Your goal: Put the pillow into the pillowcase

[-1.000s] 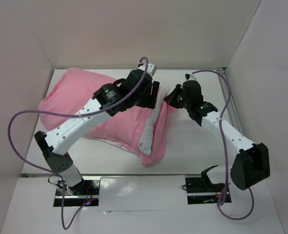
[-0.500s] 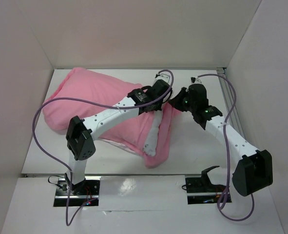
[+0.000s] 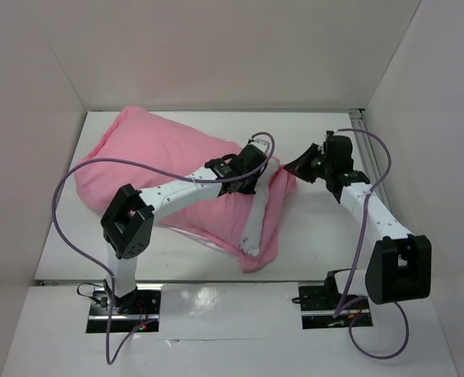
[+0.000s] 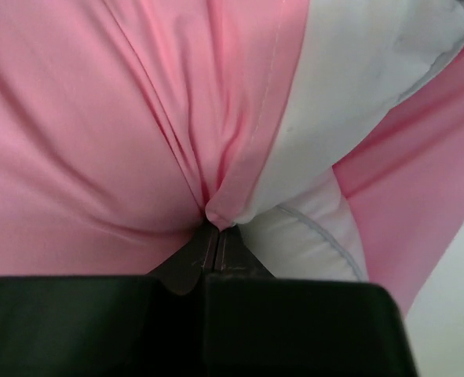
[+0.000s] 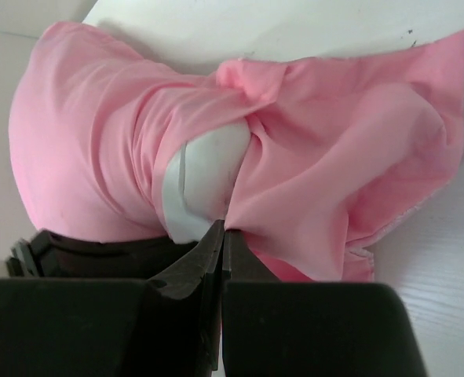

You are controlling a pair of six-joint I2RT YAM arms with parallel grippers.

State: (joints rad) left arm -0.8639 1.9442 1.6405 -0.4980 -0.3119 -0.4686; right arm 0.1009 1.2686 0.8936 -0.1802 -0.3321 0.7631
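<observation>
Top view: the pillowcase (image 3: 161, 161) is seen lying on the table (image 3: 318, 243), running from the far left toward the centre and bulging with stuffing. A white strip of the pillow (image 3: 255, 216) is left exposed at the open end near the centre. The left gripper (image 3: 261, 169) is set on the mouth's edge and the right gripper (image 3: 304, 166) on the pink flap to the right. Jaw state is not readable from here.

Left wrist: the left gripper (image 4: 216, 236) is shown with its jaws pressed together on a pinched fold of the pillowcase (image 4: 98, 141) hem. The pillow (image 4: 357, 94) is seen bulging out just beside the pinch.

Right wrist: the right gripper (image 5: 224, 228) is shown clamped on a fold of the pillowcase (image 5: 334, 157). A rounded patch of the pillow (image 5: 208, 169) is visible through the mouth. The table (image 5: 451, 267) is seen at the right.
</observation>
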